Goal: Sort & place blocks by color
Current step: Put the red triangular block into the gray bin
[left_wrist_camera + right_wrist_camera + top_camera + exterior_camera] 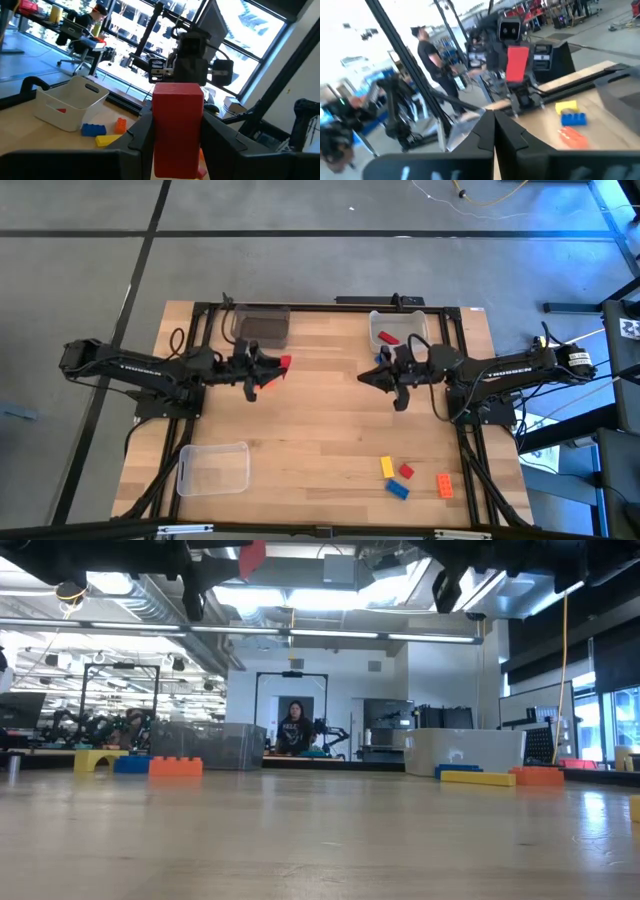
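The red block ran off the left wrist view's lower edge; the person in the right wrist view was blurred.

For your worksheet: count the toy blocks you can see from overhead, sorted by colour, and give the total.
Red blocks: 3, one held by the left gripper, one in the far bin, one loose
Blue blocks: 2
Yellow blocks: 1
Orange blocks: 2
Total: 8
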